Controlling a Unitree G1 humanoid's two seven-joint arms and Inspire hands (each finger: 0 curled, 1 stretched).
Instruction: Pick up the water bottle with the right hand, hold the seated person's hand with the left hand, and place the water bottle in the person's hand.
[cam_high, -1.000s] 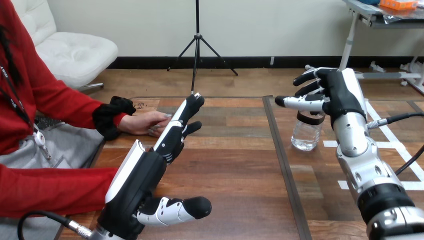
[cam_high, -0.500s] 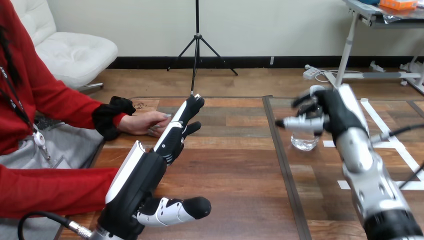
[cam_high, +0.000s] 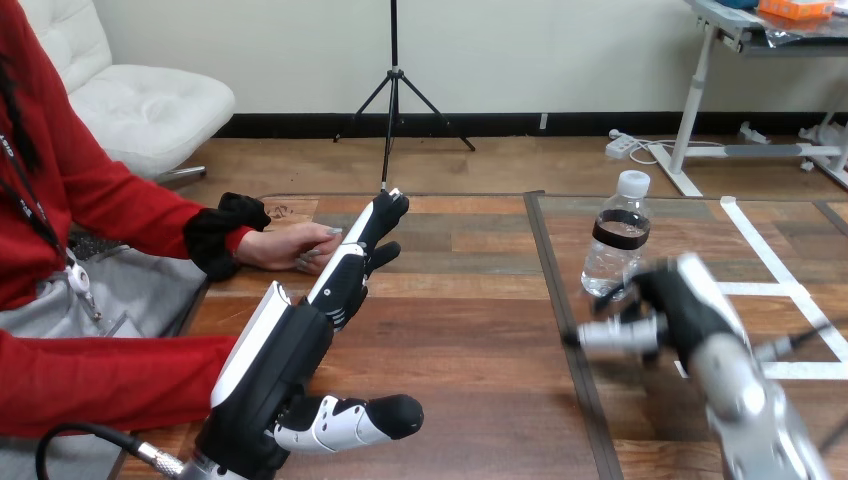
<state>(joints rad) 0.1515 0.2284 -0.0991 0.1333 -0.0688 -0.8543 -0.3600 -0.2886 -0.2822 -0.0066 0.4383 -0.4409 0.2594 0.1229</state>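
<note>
A clear water bottle (cam_high: 614, 236) with a white cap and a dark band stands upright on the table, right of the middle seam. My right hand (cam_high: 675, 310) hovers low, just in front of the bottle and slightly to its right, fingers mostly closed and holding nothing. My left hand (cam_high: 345, 270) reaches forward with straight fingers. Its fingertips are clear of the person's hand (cam_high: 292, 245), which rests on the table at the left. No finger curls round that hand.
The wooden table (cam_high: 470, 330) has a dark seam (cam_high: 560, 300) running front to back through its middle. White tape lines (cam_high: 770, 260) mark the table's right part. The person's other arm in a red sleeve (cam_high: 90, 380) lies along the table's left front edge.
My right hand has dropped from over the bottle's top and pulled back toward me, leaving the bottle uncovered. The left hand and the person's hand have stayed still.
</note>
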